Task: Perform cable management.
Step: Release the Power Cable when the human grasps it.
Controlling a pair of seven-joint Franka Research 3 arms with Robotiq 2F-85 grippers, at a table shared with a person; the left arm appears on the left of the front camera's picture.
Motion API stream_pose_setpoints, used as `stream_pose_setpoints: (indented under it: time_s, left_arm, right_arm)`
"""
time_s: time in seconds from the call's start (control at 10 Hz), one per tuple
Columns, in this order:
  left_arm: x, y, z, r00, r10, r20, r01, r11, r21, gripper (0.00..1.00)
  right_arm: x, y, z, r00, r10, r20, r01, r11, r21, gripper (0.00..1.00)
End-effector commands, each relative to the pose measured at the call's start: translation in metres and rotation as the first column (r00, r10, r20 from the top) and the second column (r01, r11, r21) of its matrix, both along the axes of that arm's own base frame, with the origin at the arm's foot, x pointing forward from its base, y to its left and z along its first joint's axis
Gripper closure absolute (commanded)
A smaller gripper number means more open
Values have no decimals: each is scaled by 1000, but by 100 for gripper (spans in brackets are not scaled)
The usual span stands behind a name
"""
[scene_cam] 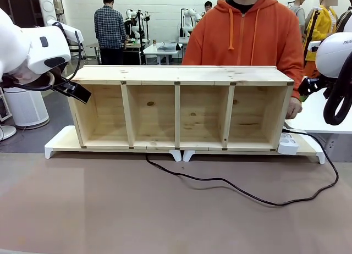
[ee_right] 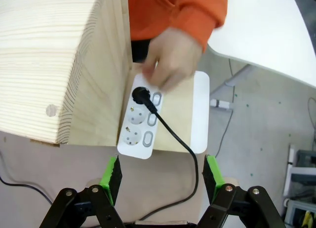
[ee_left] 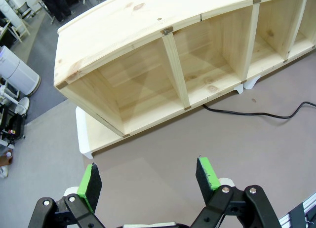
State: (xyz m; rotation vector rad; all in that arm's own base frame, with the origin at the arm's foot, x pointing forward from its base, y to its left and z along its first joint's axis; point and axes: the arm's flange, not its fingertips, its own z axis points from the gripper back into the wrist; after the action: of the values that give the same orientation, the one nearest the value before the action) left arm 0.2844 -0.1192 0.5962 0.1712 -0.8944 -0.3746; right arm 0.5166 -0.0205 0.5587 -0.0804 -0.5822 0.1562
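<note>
Fingers of both the left gripper (ee_left: 148,181) and right gripper (ee_right: 162,177) stand spread, empty; tugging the cable (ee_right: 173,136) risks dragging the power strip (ee_right: 140,122).

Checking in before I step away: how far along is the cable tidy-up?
Done: the plug sits in the power strip, a person's hand just by it. In hand: nothing; the left end effector and right end effector are open. Left: the cable sprawls loose across the table.
</note>
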Motion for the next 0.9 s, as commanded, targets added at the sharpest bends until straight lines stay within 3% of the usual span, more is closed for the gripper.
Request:
stream_pose_setpoints:
  time_s: [0.0,0.8]
  left_arm:
    - [1,-1,-1,1000,-3,11,3,1000,0,0]
    - [1,-1,-1,1000,-3,11,3,1000,0,0]
  right_arm:
    - [0,-1,-1,1000,-2,-3,2,1000,4,15]
    - [0,-1,-1,1000,-2,-3,2,1000,4,15]
